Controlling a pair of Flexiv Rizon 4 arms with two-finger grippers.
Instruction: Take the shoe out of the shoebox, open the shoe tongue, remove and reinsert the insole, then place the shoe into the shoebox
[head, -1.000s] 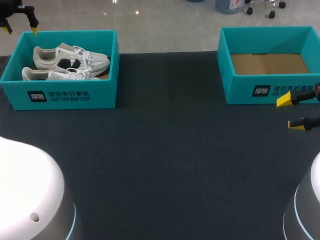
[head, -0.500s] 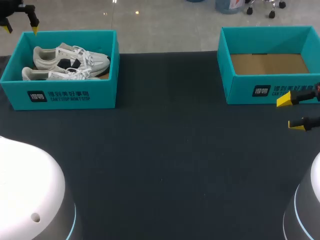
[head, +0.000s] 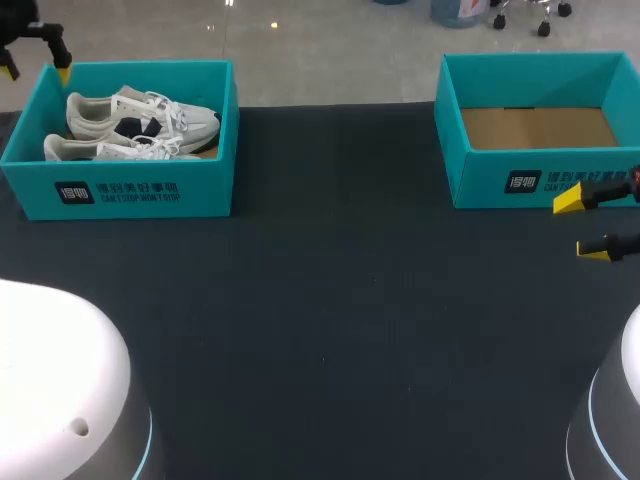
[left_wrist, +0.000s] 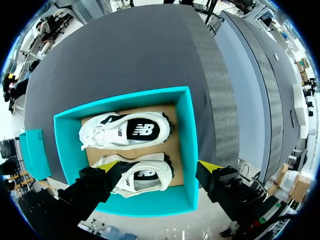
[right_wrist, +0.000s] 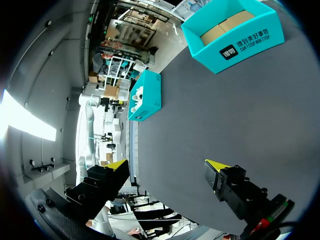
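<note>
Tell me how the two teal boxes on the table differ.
The left box holds a pair of white shoes; the right box holds nothing, showing only its bare cardboard floor. The left claw hangs open above the left box's far left corner, while the right claw sits open in front of the right box. Both boxes are teal, lidless, and carry the same dark label with white print on the front wall.

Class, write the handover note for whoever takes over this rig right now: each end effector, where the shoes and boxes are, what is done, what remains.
Left end effector: open, empty, above the left shoebox.
Right end effector: open, empty, over the table before the empty right shoebox.
Both white shoes lie inside the left shoebox.
Done: nothing. Left: take a shoe out, open the tongue, insole out and back in, rebox.
</note>
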